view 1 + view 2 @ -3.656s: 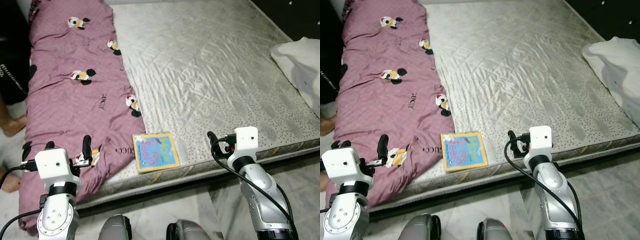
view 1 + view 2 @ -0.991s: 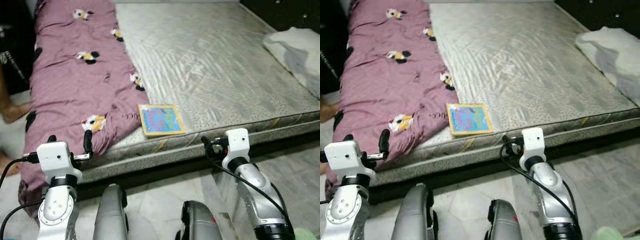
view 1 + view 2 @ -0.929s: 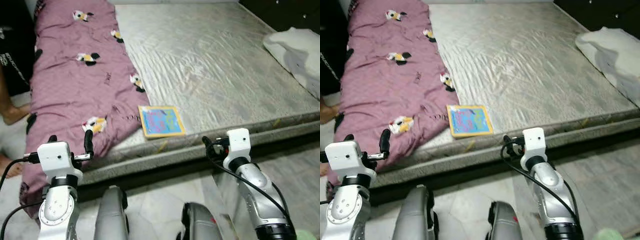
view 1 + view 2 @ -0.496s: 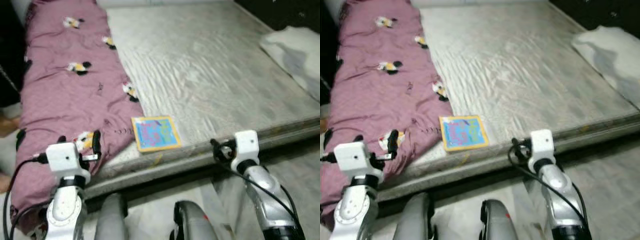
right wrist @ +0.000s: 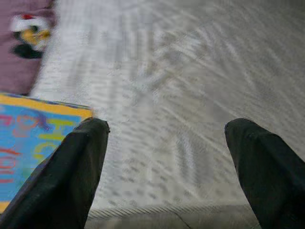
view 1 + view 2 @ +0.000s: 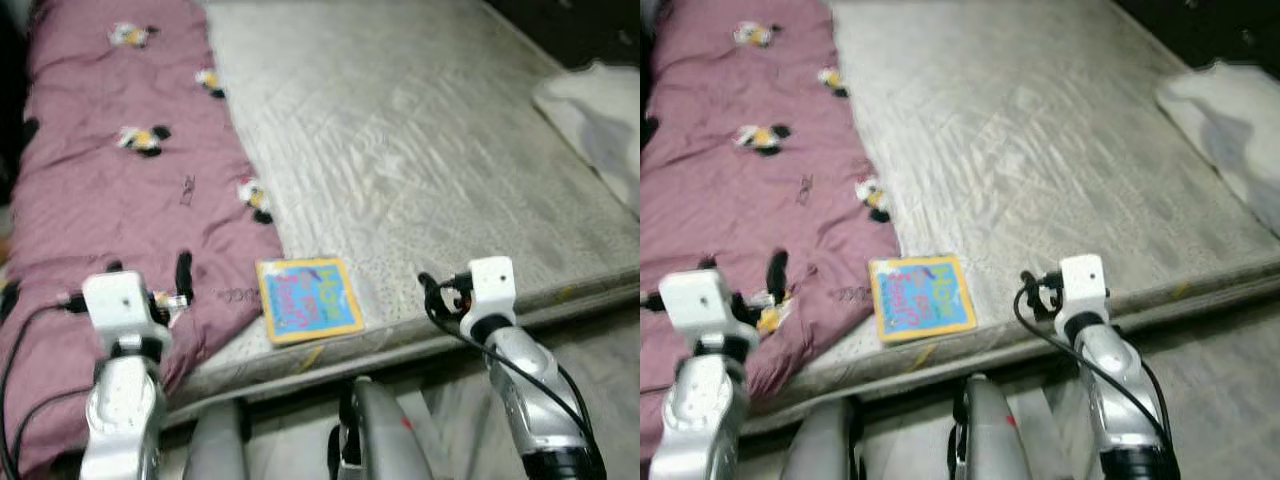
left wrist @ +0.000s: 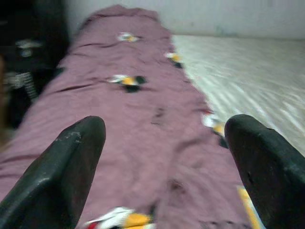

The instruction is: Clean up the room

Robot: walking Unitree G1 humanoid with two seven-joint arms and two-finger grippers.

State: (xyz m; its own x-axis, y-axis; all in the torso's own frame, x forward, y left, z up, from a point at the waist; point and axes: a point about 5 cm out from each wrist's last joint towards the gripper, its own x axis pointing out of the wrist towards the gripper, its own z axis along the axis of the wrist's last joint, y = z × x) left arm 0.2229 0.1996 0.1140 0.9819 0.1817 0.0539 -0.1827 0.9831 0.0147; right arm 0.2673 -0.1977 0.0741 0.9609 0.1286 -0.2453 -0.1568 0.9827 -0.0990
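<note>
A children's book (image 6: 305, 298) with a blue cover and yellow border lies flat on the grey mattress (image 6: 420, 130), near its front edge. A purple blanket (image 6: 110, 170) with cartoon prints covers the left side of the bed. My left gripper (image 6: 150, 275) hangs open over the blanket's lower end, its black fingers (image 7: 71, 167) wide apart and empty. To the right of the book, my right gripper (image 6: 438, 292) stands open at the mattress edge. The right wrist view has the book (image 5: 28, 143) beside one finger.
A white pillow or bundle of cloth (image 6: 600, 110) lies at the bed's right side. Pale marbled floor (image 6: 610, 340) runs along the bed's front. My own grey legs (image 6: 370, 430) fill the bottom middle.
The whole picture has shifted as I move; the bed now sits a little closer and lower in view. Both grippers stay open and empty, and the book lies where it was.
</note>
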